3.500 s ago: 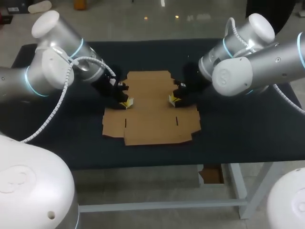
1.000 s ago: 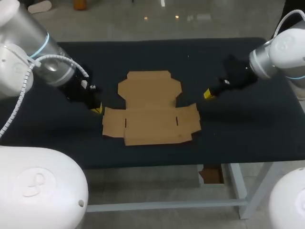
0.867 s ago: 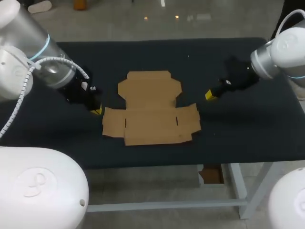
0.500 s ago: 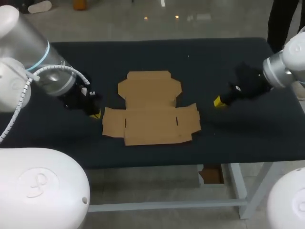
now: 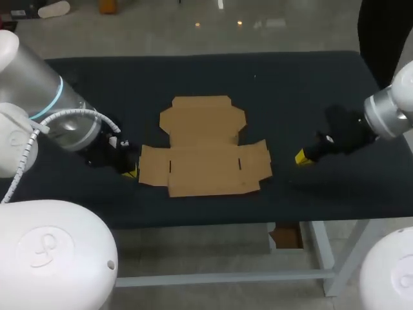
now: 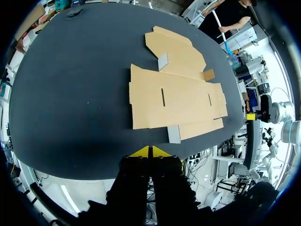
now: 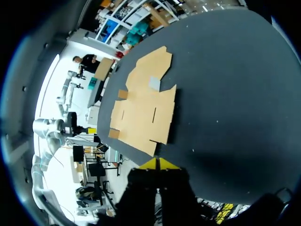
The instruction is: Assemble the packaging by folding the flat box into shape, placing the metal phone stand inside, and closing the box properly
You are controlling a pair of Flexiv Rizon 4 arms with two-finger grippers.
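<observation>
One flat brown cardboard box blank [image 5: 203, 152] lying on one dark worktop [image 5: 290, 90], two black yellow-tipped end effectors showing, the left end effector [image 5: 131, 173] and the right end effector [image 5: 302, 157], one sitting at each side

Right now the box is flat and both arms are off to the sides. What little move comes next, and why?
Probably slide the left gripper in to the left flap of the flat box to start folding. The box lies unfolded with only small tabs raised. That gripper sits empty, fingers together, just beside its left edge, while the right gripper is farther off.
</observation>
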